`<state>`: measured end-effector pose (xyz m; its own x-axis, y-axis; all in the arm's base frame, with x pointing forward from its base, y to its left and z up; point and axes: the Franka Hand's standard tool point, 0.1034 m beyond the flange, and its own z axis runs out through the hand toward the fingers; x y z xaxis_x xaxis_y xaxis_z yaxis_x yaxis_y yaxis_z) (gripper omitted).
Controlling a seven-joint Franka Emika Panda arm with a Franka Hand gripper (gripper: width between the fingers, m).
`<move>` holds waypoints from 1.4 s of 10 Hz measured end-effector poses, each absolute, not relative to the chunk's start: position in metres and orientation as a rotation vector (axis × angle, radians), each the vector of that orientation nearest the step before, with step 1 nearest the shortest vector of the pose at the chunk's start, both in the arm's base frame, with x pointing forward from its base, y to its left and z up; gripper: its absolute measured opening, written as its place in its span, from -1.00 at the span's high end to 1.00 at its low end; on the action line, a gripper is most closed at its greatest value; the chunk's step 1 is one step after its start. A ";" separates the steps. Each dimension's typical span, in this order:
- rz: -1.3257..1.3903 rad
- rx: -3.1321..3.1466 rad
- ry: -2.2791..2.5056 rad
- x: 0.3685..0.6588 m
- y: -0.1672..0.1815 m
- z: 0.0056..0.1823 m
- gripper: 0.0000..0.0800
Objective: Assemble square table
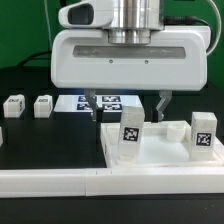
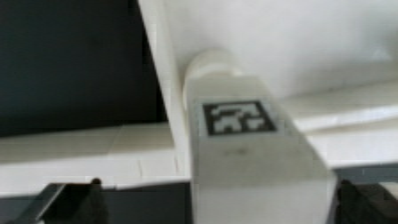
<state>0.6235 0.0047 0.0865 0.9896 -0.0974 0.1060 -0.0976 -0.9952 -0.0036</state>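
The square table slab [image 1: 165,152] lies white and flat at the exterior view's right; it also shows in the wrist view [image 2: 285,50]. One tagged leg block [image 1: 131,132] stands upright on its near corner, a second leg [image 1: 203,135] at the near right corner. Two more leg blocks [image 1: 12,106] [image 1: 43,105] lie loose on the black table at the left. My gripper [image 1: 127,104] hangs open just above and behind the first leg. In the wrist view that leg [image 2: 240,120] rises between the spread fingers of the gripper [image 2: 221,196], touching neither.
The marker board [image 1: 105,101] lies behind the slab, under the gripper. The long white border wall [image 1: 50,181] runs along the front edge. Black table surface [image 1: 50,140] lies between the loose legs and the slab.
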 end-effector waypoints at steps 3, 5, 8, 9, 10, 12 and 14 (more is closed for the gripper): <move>0.107 3.137 -0.149 0.622 0.014 0.079 -0.62; 0.108 3.136 -0.191 0.622 0.014 0.079 -0.59; 0.106 3.110 -0.494 0.622 0.014 0.079 0.27; 0.106 3.097 -0.581 0.622 0.014 0.079 0.27; 0.105 3.085 -0.647 0.622 0.014 0.079 0.27; 0.103 3.035 -0.879 0.622 0.014 0.079 0.27; 0.079 2.943 -1.289 0.622 0.006 0.077 0.27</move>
<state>0.6225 0.0060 0.0769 0.6774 -0.7355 0.0157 -0.7319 -0.6760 -0.0860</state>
